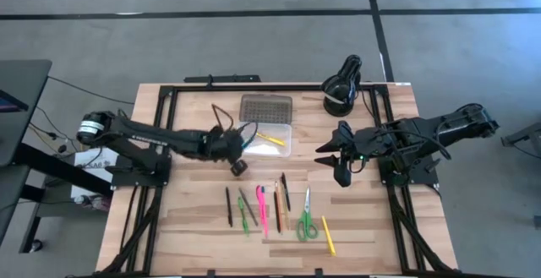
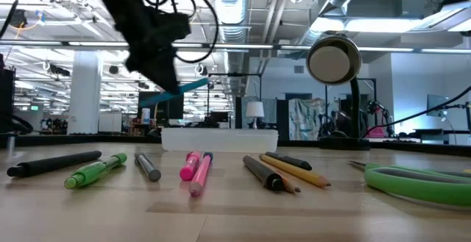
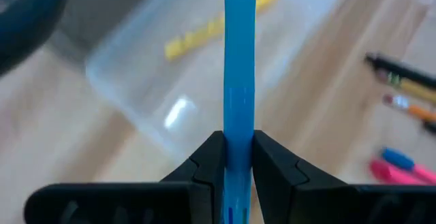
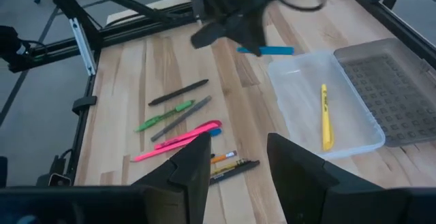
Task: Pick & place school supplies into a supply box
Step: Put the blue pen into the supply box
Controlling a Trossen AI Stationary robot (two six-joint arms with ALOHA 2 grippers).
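My left gripper (image 1: 240, 145) is shut on a blue pen (image 3: 239, 67) and hovers at the left edge of the supply box (image 1: 270, 138), a clear tray that stands on the table. A yellow marker (image 1: 270, 139) lies inside it. The grey dotted lid (image 1: 265, 107) lies behind the tray, toward the far edge. The other school supplies lie flat in a row near the front: black pen (image 1: 228, 206), green marker (image 1: 245, 212), pink markers (image 1: 262, 210), pencils (image 1: 278, 207), green scissors (image 1: 306, 220), yellow pen (image 1: 327, 236). My right gripper (image 1: 336, 158) waits open to the right of the box. My left gripper pinches the blue pen near its middle between the two fingers (image 3: 272, 173). It comes from the table's left, and the pen runs across the fingers and sticks out on both sides of them. The pen is lifted clear, one end (image 4: 281, 50) over the box's left edge.
A black round desk lamp (image 1: 342, 84) stands at the far edge, right of the lid. Black frame rails (image 1: 161, 134) run along the table's left and right sides. Bare wood lies between the box and the row of supplies.
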